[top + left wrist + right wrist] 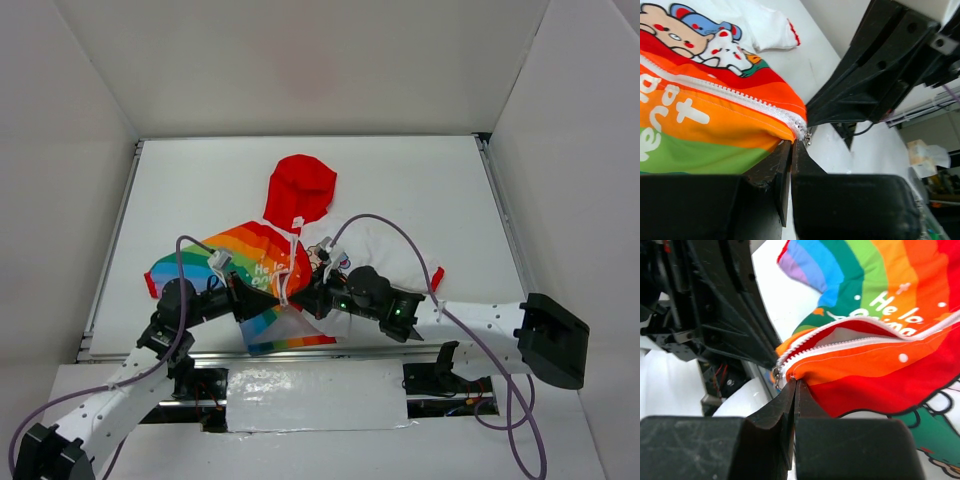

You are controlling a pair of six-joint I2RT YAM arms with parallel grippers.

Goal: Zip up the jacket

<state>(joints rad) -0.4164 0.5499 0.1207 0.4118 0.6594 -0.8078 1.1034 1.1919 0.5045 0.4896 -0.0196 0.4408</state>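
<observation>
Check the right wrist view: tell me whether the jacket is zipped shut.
No, the jacket gapes open: its zipper teeth stand apart above the slider.

One jacket [265,262], its one red hood [300,190] at twelve o'clock, on one table [430,190]. Two robot arms: the left arm [120,385] at seven o'clock, the right arm [480,318] at four. Two purple cables [400,233]. One white zipper [740,96].

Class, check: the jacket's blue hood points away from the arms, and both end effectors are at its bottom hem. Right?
Only the colour is wrong: the hood of the jacket is red, as the top external view shows. The rest stands.
</observation>
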